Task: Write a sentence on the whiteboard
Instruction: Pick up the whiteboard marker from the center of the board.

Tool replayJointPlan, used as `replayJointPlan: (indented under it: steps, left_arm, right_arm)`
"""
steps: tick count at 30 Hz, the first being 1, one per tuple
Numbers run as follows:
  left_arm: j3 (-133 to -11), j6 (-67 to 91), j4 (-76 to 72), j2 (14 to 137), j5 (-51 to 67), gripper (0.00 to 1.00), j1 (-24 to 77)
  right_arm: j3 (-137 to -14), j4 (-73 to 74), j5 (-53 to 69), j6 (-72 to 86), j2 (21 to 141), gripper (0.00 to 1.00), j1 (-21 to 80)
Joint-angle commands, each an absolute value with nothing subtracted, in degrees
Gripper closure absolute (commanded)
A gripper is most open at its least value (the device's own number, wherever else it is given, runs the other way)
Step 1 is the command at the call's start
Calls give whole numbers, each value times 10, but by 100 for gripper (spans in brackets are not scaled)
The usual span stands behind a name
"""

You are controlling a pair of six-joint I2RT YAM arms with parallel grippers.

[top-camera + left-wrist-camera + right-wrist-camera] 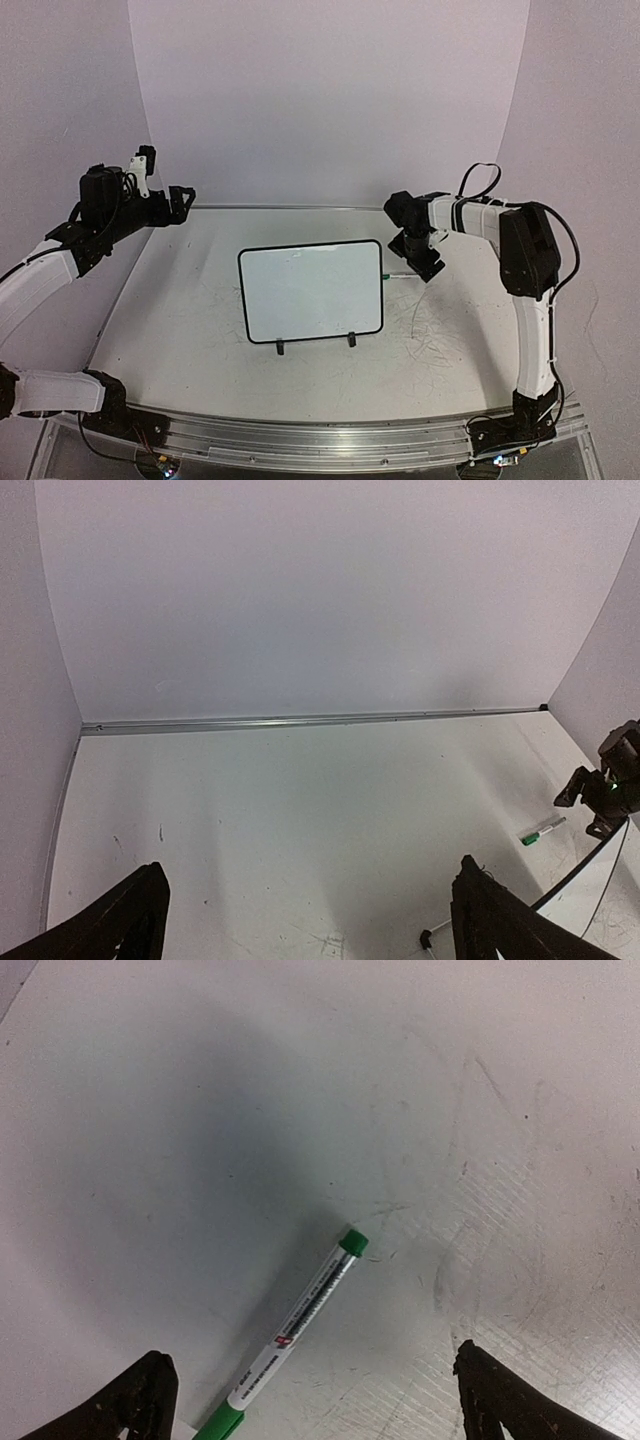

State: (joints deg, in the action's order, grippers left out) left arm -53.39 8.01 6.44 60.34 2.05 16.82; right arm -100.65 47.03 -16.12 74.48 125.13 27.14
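Observation:
The whiteboard [312, 291] stands on its two black feet in the middle of the table, its face blank; no green sentence shows on it. Its corner also shows in the left wrist view [590, 885]. A green-capped marker [293, 1329] lies on the table just right of the board [394, 276]; it also shows in the left wrist view [542, 830]. My right gripper [425, 262] hovers over the marker, open and empty, with the marker between its spread fingers [315, 1400]. My left gripper [183, 203] is open and empty, held high at the far left, away from the board.
Faint grey scribbles [432, 335] mark the table right of the board and below the right gripper [520, 1260]. A metal rail [300, 721] runs along the table's far edge against the white backdrop.

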Motion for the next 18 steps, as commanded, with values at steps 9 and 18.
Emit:
replayJointPlan:
  steps: [9,18]
  left_arm:
    - [-539,91,46,586,41,0,166]
    - [-540,94,46,583,47,1,166]
  right_arm:
    - [-1044,503,-207,802,1302,11,271]
    - [-1063,501,-222,813,1337,21,271]
